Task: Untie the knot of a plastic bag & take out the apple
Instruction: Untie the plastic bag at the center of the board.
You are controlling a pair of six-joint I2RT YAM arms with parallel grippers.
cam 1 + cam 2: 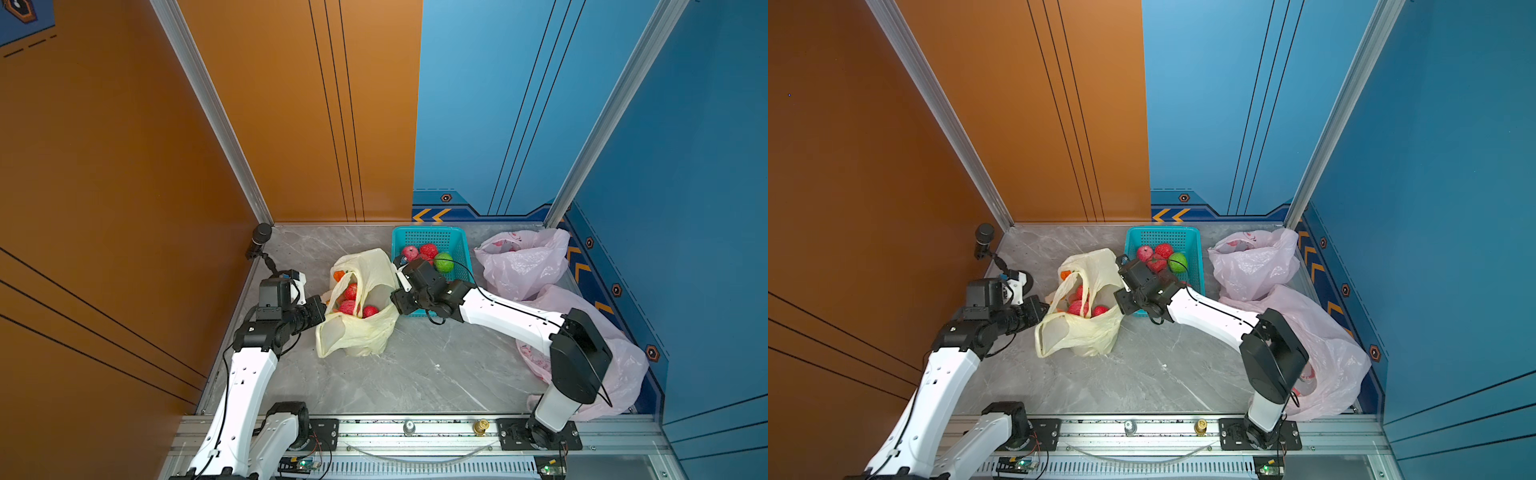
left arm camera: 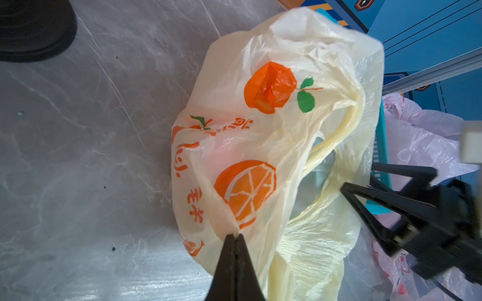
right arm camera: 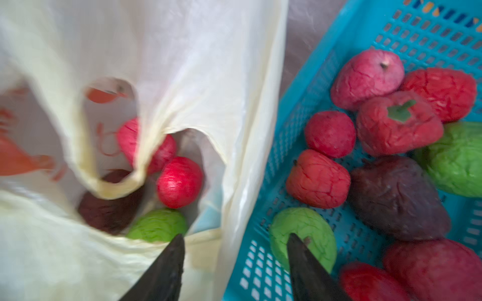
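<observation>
The cream plastic bag (image 1: 361, 332) (image 1: 1084, 336) with orange prints stands mid-table, mouth open, its handle loop (image 3: 114, 187) hanging loose; no knot shows. Inside lie red apples (image 3: 180, 182) (image 1: 348, 307), a green fruit (image 3: 159, 225) and a dark one. My left gripper (image 2: 235, 235) (image 1: 326, 309) is shut on a fold of the bag's printed wall (image 2: 260, 130). My right gripper (image 3: 235, 235) (image 1: 395, 279) hovers open over the line where the bag meets the basket, nothing held. In the left wrist view its black fingers (image 2: 347, 187) show beside the bag.
A teal basket (image 1: 432, 235) (image 3: 287, 130) behind and right of the bag holds several red, green and purple fruits. Two pink plastic bags (image 1: 523, 262) (image 1: 615, 353) lie along the right wall. A black camera on a stand (image 1: 262, 235) sits in the back left corner.
</observation>
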